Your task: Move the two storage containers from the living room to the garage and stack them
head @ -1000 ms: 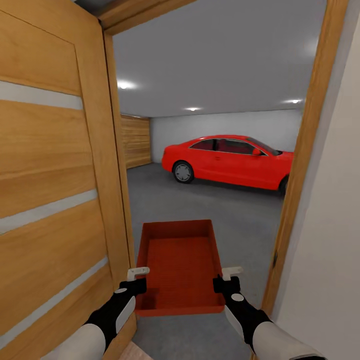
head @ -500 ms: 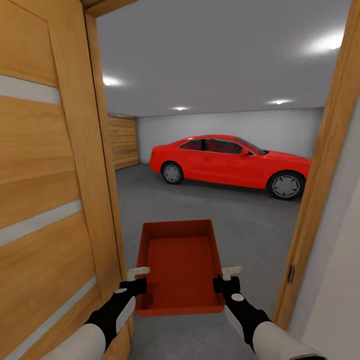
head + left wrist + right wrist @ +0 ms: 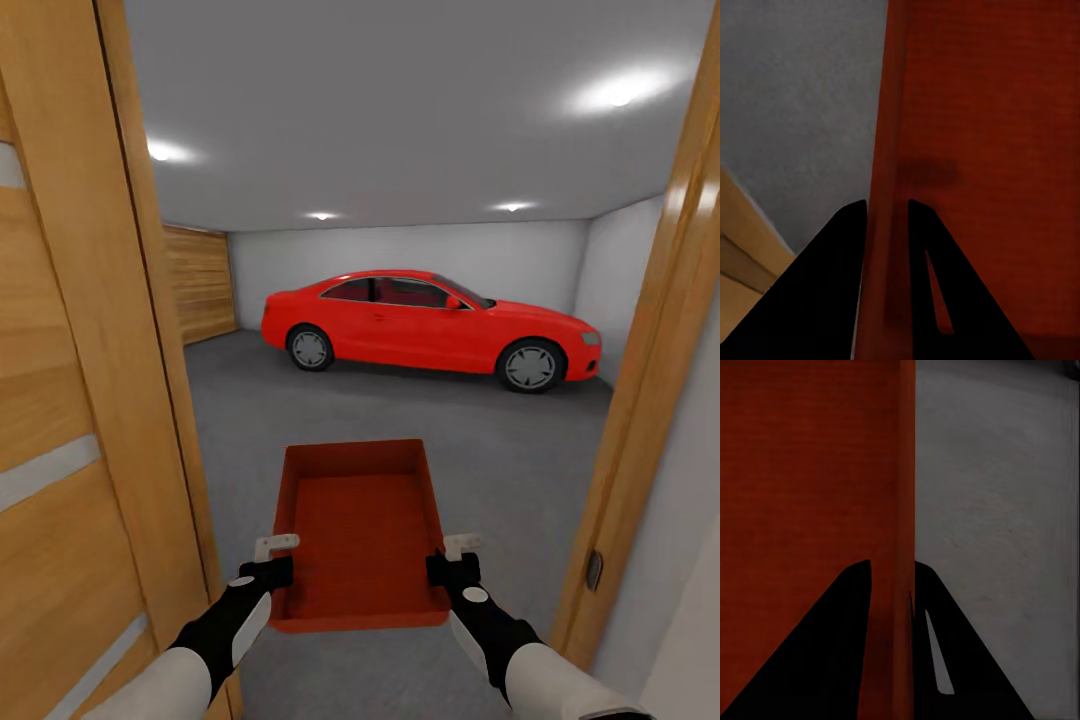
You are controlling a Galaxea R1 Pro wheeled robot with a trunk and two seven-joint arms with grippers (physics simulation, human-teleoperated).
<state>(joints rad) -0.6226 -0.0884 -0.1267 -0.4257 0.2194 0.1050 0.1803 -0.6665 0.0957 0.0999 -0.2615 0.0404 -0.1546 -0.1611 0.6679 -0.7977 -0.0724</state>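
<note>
Standing in the doorway, the robot holds a storage container (image 3: 360,530) out in front of it, level and open side up, above the grey floor (image 3: 500,440) of the garage (image 3: 400,130). The left gripper (image 3: 277,548) pinches the container's left wall close to the near corner, and the left wrist view confirms it: the two dark fingers (image 3: 832,285) sit tight on either side of the red wall (image 3: 886,225), one outside, one inside. The right gripper (image 3: 462,545) does the same on the right wall near its near corner; in the right wrist view its fingers (image 3: 832,652) straddle the rim (image 3: 906,510), closed down on it with the floor (image 3: 997,510) beyond. The container is empty, its ribbed bottom plain to see. To the left stands the open wooden door (image 3: 70,400) with pale stripes, its edge just beside the left arm; the wooden door frame (image 3: 650,400) rises on the right. Across the garage a red car (image 3: 430,325) is parked side-on against the pale back wall, well apart from the container, with ceiling lights glowing above.
</note>
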